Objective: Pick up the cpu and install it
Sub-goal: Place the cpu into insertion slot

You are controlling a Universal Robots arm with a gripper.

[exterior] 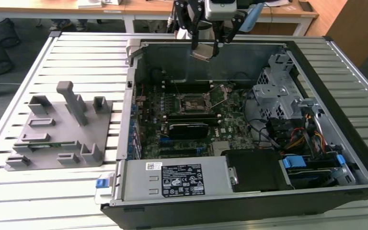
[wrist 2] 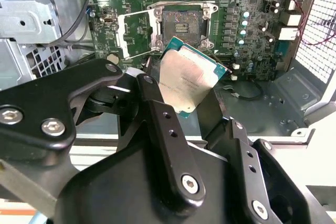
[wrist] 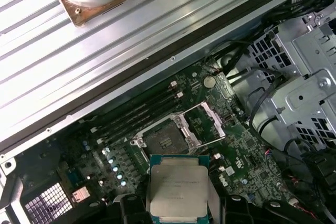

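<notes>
Gripper (exterior: 204, 44): I have it clamped on the cpu (exterior: 203, 52), pinching opposite edges.
Cpu: tilted in the air, at 12 o'clock from the open socket (exterior: 193, 101) in the exterior view, in front of the case (exterior: 248, 62) far wall.
Handling: I judge it light, stiff and fragile underneath, so I'd grip the rim only.

Cpu (wrist 2: 188, 77) lid is showing silver-grey metal, brushed, with a dull sheen; its rim is looking pale green. Gripper (wrist 2: 184, 95) links are reading matt black, their screw heads shining as bright metal. Socket frame (wrist 2: 181, 8) is glinting as bare steel over a green, lightly glossy motherboard (wrist 2: 247, 51). In the exterior view, the slatted table (exterior: 75, 52) is showing satin ribbed metal. The fixture (exterior: 63, 129) at the exterior view's left is looking like matt grey plastic. The drive cage (exterior: 277, 86) is showing perforated bare sheet metal.
</notes>
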